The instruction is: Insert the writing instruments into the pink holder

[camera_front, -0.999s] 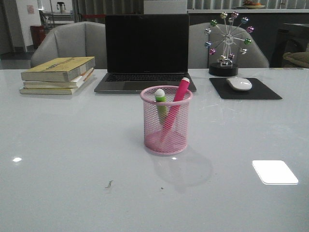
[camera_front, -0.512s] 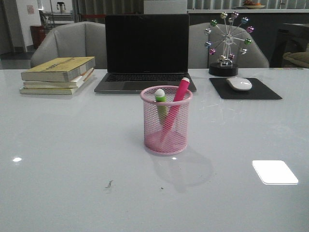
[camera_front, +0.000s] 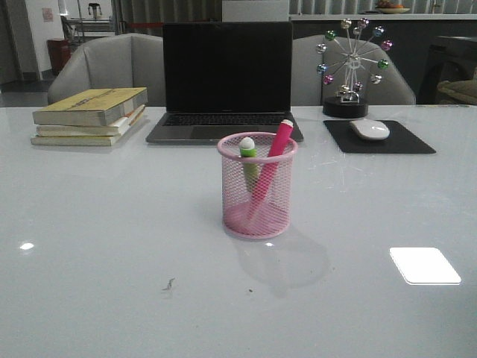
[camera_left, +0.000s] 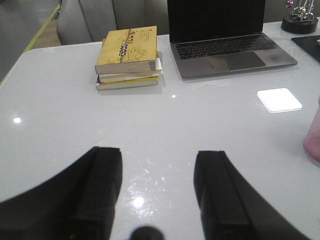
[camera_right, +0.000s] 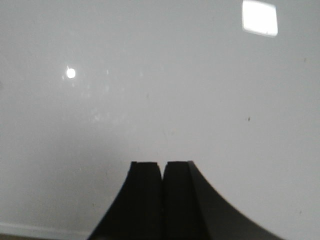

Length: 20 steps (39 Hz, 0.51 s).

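Note:
The pink wire-mesh holder [camera_front: 256,195] stands upright mid-table, in front of the laptop. Inside it lean the bright pink pen [camera_front: 273,159], its whitish cap past the rim, and the lime green pen [camera_front: 248,153]. An edge of the holder [camera_left: 313,135] shows blurred in the left wrist view. My left gripper [camera_left: 159,160] hangs open over bare table, nothing between its fingers. With its fingers pressed together and holding nothing, my right gripper [camera_right: 162,166] is shut above bare tabletop. Neither gripper shows in the front view.
A black laptop [camera_front: 226,82] sits open behind the holder. A stack of books [camera_front: 91,115] lies back left. A white mouse [camera_front: 370,130] on a black pad [camera_front: 378,138] and a ferris-wheel ornament [camera_front: 348,67] stand back right. Chairs stand beyond the table.

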Tool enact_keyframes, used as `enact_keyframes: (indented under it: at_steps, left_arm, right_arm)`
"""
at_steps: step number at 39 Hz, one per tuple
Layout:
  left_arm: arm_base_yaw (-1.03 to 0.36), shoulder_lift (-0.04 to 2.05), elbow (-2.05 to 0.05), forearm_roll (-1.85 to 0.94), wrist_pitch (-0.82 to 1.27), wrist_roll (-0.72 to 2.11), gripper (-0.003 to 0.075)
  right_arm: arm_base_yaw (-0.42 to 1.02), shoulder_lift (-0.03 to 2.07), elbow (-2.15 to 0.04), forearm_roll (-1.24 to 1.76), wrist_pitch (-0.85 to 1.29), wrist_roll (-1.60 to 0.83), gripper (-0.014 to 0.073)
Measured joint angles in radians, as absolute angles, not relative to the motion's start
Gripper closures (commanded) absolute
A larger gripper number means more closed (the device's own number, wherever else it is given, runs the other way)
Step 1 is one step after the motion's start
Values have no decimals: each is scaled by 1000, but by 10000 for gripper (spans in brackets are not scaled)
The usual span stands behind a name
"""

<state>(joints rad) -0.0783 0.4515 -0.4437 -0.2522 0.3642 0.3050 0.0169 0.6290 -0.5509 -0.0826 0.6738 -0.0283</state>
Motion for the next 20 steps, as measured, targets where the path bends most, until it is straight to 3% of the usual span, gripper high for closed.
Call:
enact_keyframes:
  at_steps: [8,20]
  left_arm:
    - [-78,452,-444,-252,364,305,327]
    - [-78,452,-444,-252,364,305,327]
  right_arm:
    - [45,448,-488,-83,544,14,571]
    - [45,172,-214,-50,370,111,571]
